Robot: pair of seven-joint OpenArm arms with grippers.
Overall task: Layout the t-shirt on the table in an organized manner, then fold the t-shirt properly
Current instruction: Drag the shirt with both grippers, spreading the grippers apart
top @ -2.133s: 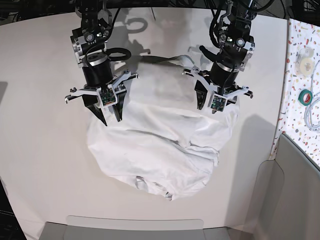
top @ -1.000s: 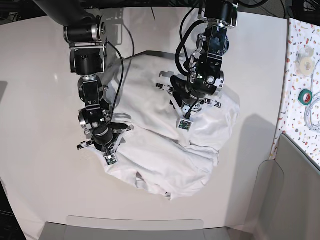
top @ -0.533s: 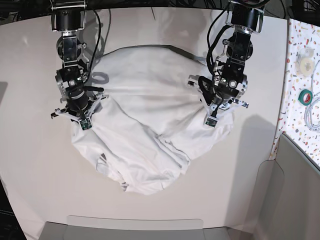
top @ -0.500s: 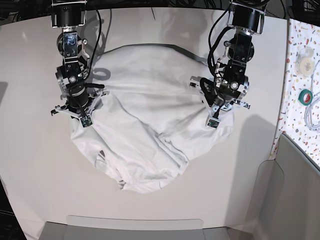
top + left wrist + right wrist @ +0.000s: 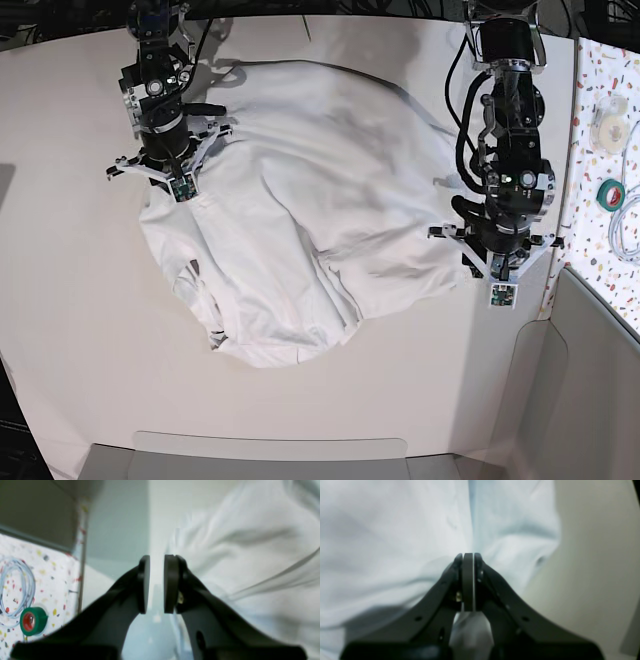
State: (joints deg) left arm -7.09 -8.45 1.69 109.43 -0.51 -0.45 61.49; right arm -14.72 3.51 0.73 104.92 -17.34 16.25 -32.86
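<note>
The work is at the laying-out stage, judging by the cloth — the white t-shirt (image 5: 300,200) lies on the off-white table (image 5: 70,300) spread wide at the top but bunched into heavy folds along its lower edge.

The right gripper (image 5: 468,580) is pinched tight on a fold of the shirt, with cloth bulging out below the jaws and more of it stretching away ahead and to its left. In the base view it sits at the shirt's upper corner.

The left gripper (image 5: 157,583) has its pads parted with a narrow gap; nothing shows between them, and the shirt's edge lies just beside it, to its right in the wrist view. It appears to have let go.

The next move likely calls for a fresh hold on the crumpled lower part and a pull outward to flatten it.

Room is uneven — bare table lies open beyond the right gripper and below the shirt, but the left gripper stands near the table's edge, with the speckled panel (image 5: 600,150) and a green tape roll (image 5: 32,621) just past it.
</note>
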